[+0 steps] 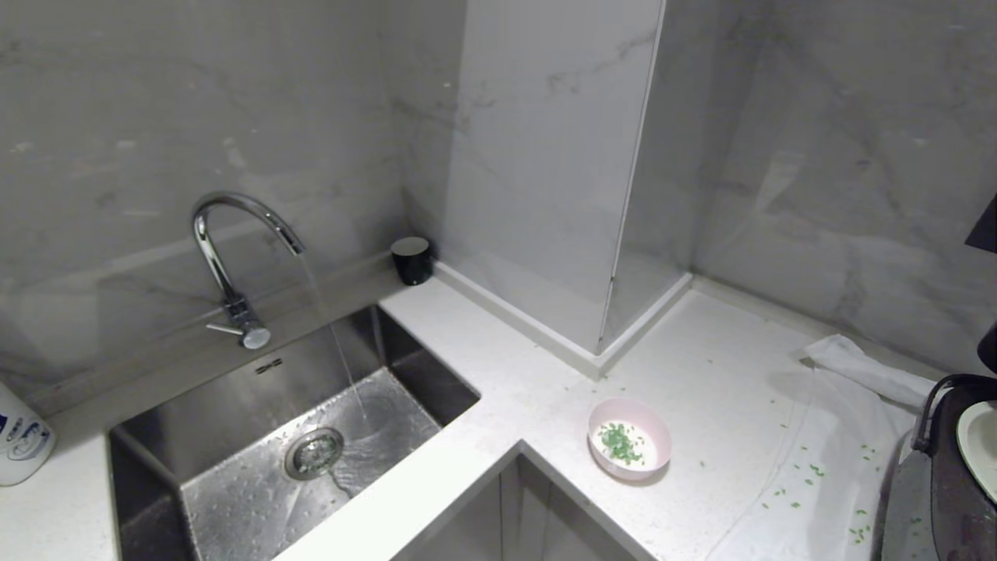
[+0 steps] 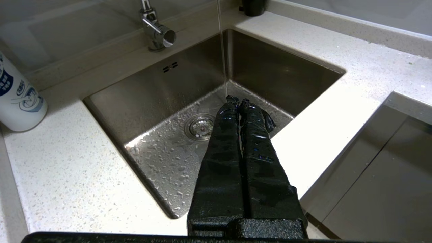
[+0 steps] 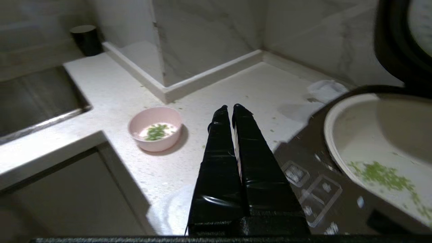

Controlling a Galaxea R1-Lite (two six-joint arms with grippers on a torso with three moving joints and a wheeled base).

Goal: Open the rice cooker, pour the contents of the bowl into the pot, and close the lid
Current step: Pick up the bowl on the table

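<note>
The pale pink bowl (image 1: pixel 632 405) stands on the white counter and holds chopped green bits (image 1: pixel 621 442) on a whitish layer. At the far right the dark rice cooker (image 1: pixel 946 499) stands open, its lid (image 3: pixel 391 44) raised and its off-white pot (image 3: pixel 357 135) showing green bits (image 3: pixel 381 173) inside. My right gripper (image 3: pixel 228 108) is shut and empty, hovering over the counter between the bowl (image 3: pixel 158 145) and the cooker's button panel (image 3: pixel 310 179). My left gripper (image 2: pixel 237 100) is shut and empty above the sink.
The faucet (image 1: pixel 234 257) runs a thin stream into the steel sink (image 1: pixel 257 397). A black cup (image 1: pixel 411 259) stands in the corner by the marble pillar. A white cloth (image 1: pixel 864 366) lies beside the cooker, with green bits scattered around. A white bottle (image 1: pixel 19 436) stands far left.
</note>
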